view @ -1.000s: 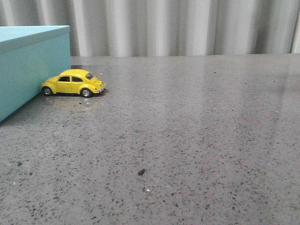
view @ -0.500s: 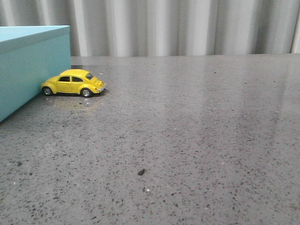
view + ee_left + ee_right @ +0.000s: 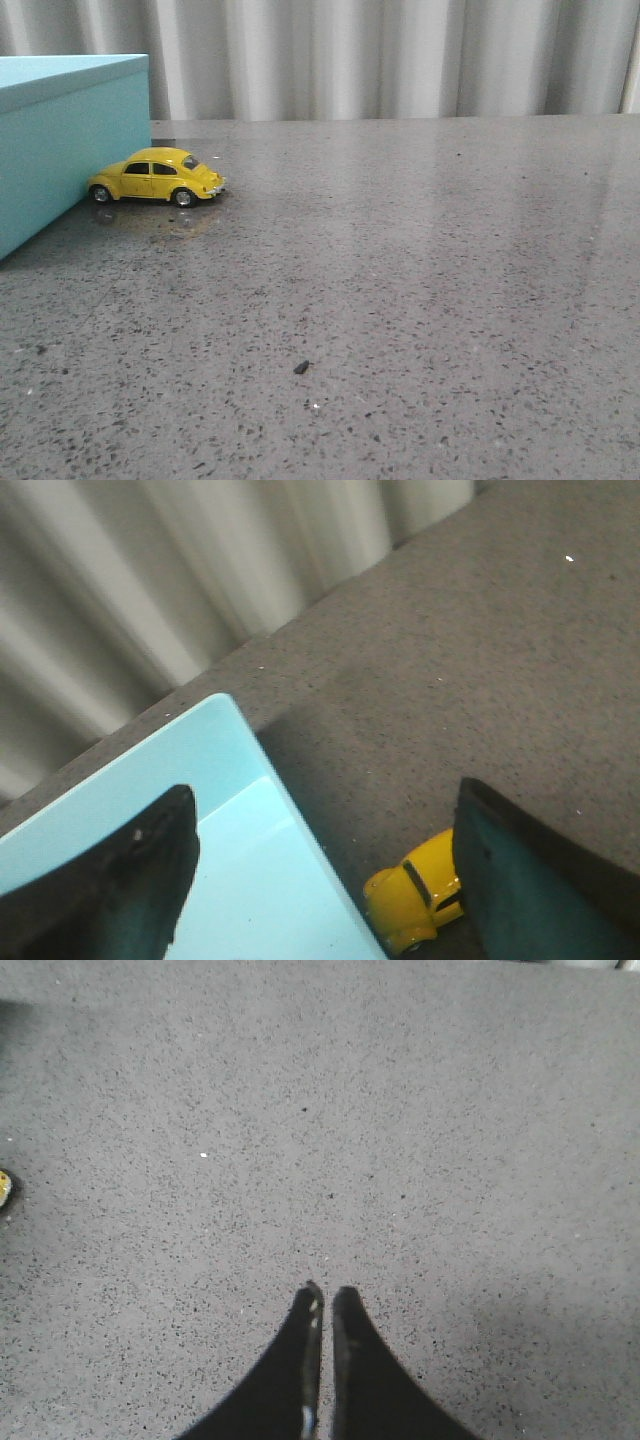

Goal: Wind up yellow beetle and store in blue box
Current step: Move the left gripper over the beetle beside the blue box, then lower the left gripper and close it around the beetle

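nothing was done yet: the yellow beetle (image 3: 157,177) sat on the table (image 3: 400,280), its nose against the open blue box (image 3: 60,140). the left gripper (image 3: 325,870) hovered spread wide above both; the right gripper (image 3: 323,1305) was pressed closed, empty

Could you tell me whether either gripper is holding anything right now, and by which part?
Nothing is held: the small glossy yellow toy car sits on the table, the left gripper is open, the right gripper shut and empty.
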